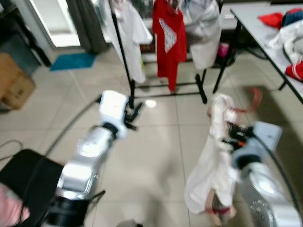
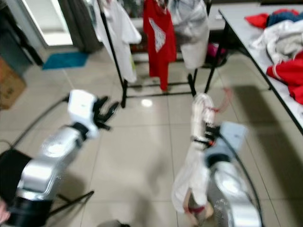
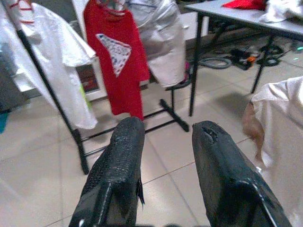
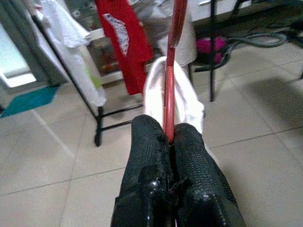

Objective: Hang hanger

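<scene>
Right pincer (image 4: 171, 137): clamped on red plastic hanger (image 4: 172, 71) carrying white garment (image 1: 213, 156).
Left pincer (image 3: 165, 142): fingers apart, nothing held.
Black clothes rack (image 1: 124, 56): red T-shirt (image 1: 169, 33) hung; print unreadable.

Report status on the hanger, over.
Right gripper shut on red hanger carrying a white garment. Left gripper open, holding nothing. Clothes rack ahead across bare floor, table at right.
</scene>
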